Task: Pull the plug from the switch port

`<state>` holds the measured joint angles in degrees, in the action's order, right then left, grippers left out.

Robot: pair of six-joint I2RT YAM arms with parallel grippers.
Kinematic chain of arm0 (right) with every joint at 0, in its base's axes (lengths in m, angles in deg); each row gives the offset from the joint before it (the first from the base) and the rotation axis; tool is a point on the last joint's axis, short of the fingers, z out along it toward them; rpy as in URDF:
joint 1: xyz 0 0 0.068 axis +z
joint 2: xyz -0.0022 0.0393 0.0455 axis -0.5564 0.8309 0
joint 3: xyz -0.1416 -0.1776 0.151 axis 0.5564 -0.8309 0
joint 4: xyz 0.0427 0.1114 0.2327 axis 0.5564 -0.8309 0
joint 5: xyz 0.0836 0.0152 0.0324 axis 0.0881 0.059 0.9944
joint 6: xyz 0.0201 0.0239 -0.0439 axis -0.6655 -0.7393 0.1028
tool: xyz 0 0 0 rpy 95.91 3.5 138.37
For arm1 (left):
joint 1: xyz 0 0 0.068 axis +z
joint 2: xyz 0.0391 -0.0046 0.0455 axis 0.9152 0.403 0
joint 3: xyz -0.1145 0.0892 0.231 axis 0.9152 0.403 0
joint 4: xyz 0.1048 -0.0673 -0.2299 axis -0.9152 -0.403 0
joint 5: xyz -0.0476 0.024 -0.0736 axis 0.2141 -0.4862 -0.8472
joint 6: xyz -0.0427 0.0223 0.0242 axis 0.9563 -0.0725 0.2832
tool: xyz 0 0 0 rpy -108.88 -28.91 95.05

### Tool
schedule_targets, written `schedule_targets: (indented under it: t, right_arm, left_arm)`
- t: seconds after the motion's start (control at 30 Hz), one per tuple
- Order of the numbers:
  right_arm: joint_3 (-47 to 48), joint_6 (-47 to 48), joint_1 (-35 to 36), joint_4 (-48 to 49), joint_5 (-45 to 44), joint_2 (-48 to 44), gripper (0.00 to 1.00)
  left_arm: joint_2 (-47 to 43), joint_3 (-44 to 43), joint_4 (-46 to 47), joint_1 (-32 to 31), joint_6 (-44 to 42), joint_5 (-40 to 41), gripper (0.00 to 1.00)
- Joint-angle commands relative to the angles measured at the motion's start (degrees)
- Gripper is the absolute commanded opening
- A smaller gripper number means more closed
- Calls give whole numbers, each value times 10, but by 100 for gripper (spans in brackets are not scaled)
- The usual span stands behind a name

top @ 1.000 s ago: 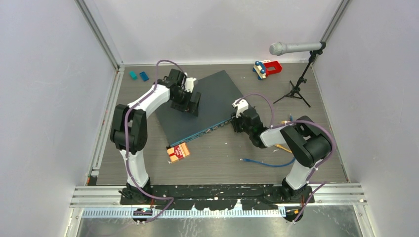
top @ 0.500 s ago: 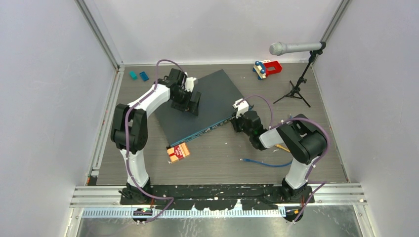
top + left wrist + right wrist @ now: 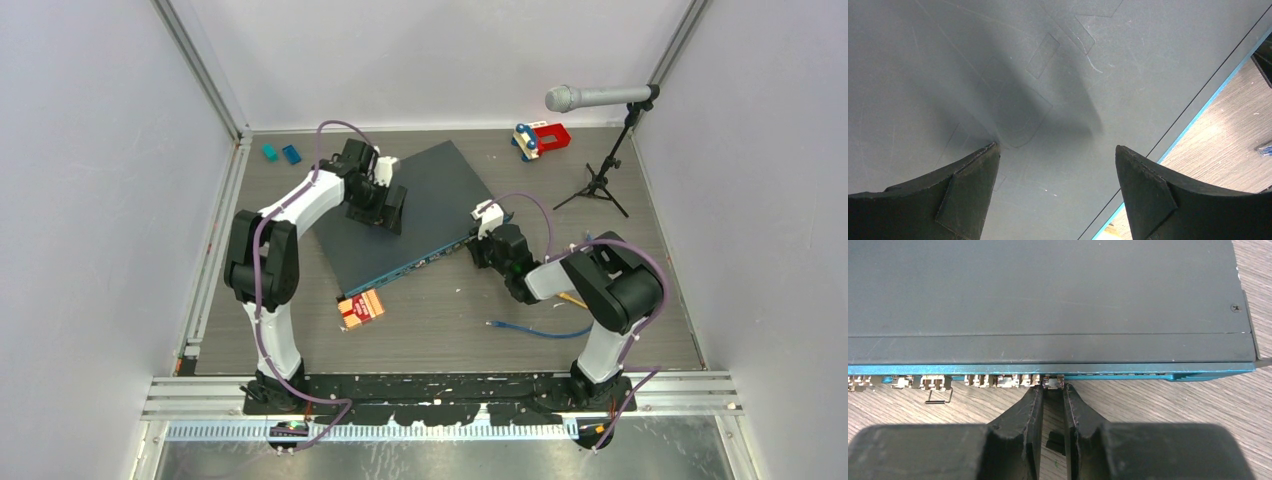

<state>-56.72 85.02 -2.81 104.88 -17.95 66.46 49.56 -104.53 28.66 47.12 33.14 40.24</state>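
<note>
The switch [image 3: 420, 200] lies slantwise mid-table, with a dark slate top and a teal front edge [image 3: 1158, 371] holding a row of small sockets. A small pale plug [image 3: 1052, 381] sits in a socket towards the right end of that row. My right gripper [image 3: 1052, 389] is low at the front edge. Its fingers [image 3: 1030, 410] are nearly together, and the tips pinch the plug from both sides. It also shows in the top view [image 3: 480, 246]. My left gripper [image 3: 1056, 146] is open, with both tips down on the switch's top [image 3: 998, 60], towards its rear left [image 3: 386, 208].
A loose blue cable [image 3: 530, 328] and a yellow one [image 3: 573, 298] lie by the right arm. A red-yellow box [image 3: 361, 308] sits in front of the switch. A microphone stand [image 3: 600, 180], a red toy [image 3: 541, 138] and teal blocks [image 3: 280, 153] are at the back.
My right gripper has moved slightly left and in against the switch's front edge. It has stayed still for the last half second. The left arm has not moved.
</note>
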Motion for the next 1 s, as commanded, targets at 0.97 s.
schedule_targets:
  t: [0.97]
  right_arm:
    - [-20, -25, 4, -88, 22, -85, 1]
  left_arm:
    - [-78, 80, 85, -114, -165, 27, 87]
